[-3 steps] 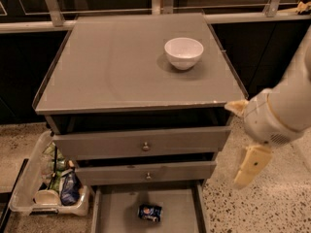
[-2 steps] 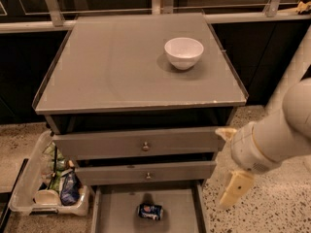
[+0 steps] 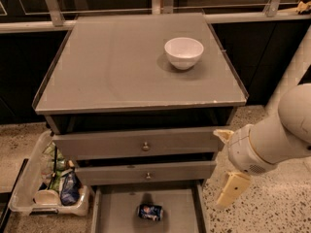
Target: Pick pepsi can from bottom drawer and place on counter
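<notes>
Now my gripper (image 3: 221, 169) hangs, jaws spread, off the front-right corner of the counter (image 3: 107, 67), poised for the can (image 3: 149, 212) in the drawer (image 3: 116, 215).

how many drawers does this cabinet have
3: the top drawer and the middle drawer, each with a knob, and the bottom drawer, pulled open with the pepsi can in it. The gripper, open, hangs to their right.

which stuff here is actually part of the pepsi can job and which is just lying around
Job: pepsi can, lying in the bottom drawer; counter; end effector, open, right of the drawer fronts.
Lying about: white bowl on the counter; clear bin of clutter on the floor, left.
</notes>
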